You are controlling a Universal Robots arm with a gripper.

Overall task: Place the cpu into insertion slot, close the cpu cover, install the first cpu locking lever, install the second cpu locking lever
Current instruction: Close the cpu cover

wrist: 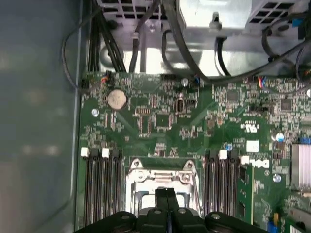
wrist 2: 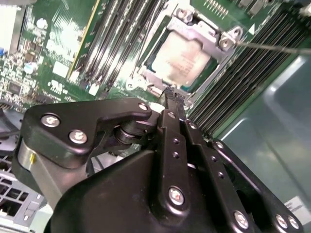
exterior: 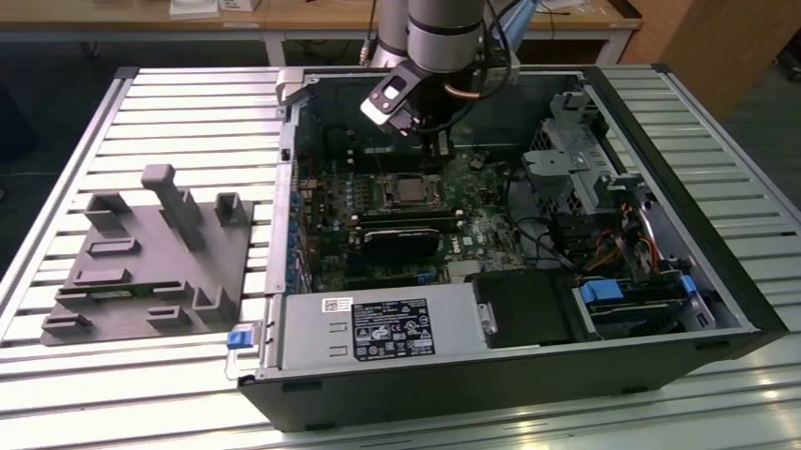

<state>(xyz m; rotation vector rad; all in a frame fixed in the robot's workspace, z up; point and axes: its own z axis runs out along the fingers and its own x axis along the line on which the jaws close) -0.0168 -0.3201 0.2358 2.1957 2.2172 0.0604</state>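
The cpu point(wrist 2: 187, 58) lies flat in the insertion slot point(exterior: 407, 190) on the green board, its pale top showing through the window of the cpu cover point(wrist 2: 206, 31). The silvery cover lies down over it and also appears in the first wrist view point(wrist: 160, 177). A thin wire locking lever point(wrist 2: 277, 47) runs from the cover's corner out over the memory slots; whether it is latched I cannot tell. My gripper point(wrist 2: 172, 94) hangs just above the socket's edge, shut, with nothing between its black fingers point(wrist: 165, 194). In the exterior view the gripper point(exterior: 434, 150) hovers just behind the socket.
Long black memory slots point(wrist 2: 131, 39) flank the socket. The grey power-supply box point(exterior: 375, 328) fills the case's front. A drive cage point(exterior: 569, 159) and cables point(exterior: 613, 244) sit at the exterior view's right. A grey fixture point(exterior: 144, 258) stands on the slatted table.
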